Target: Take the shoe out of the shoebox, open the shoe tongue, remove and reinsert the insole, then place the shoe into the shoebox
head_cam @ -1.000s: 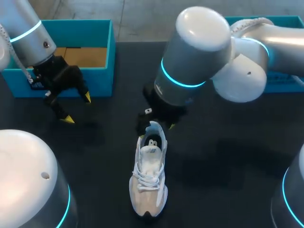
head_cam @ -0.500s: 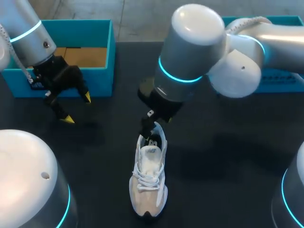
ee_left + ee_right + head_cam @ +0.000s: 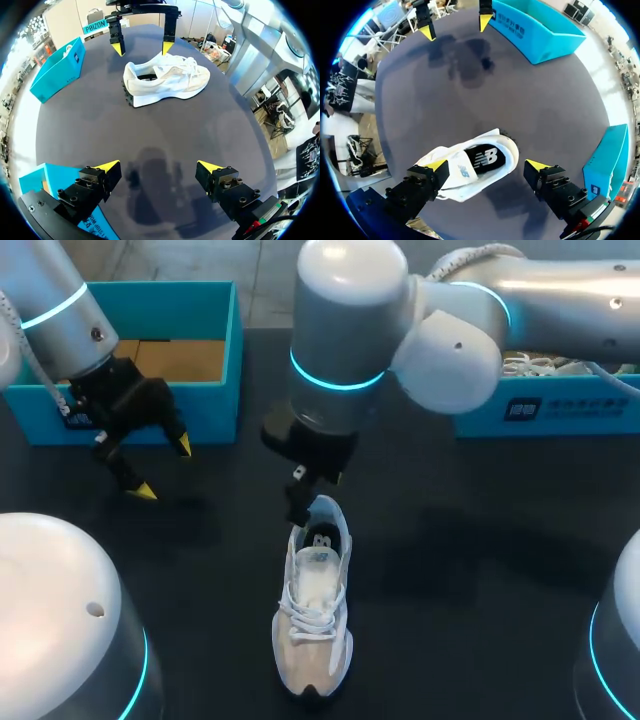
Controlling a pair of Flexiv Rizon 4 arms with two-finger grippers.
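Shoe out, centre table. Right gripper hovers over heel, fingers wide, empty. Left gripper wide, empty. Next: pinch tongue, lift.

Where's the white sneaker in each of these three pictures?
Head view: shoe at lower middle, toe downward.
Left wrist view: far ahead of the left gripper, side-on.
Right wrist view: under the right gripper, between its open fingers.
Shared landmark: teal shoebox beside the left gripper.
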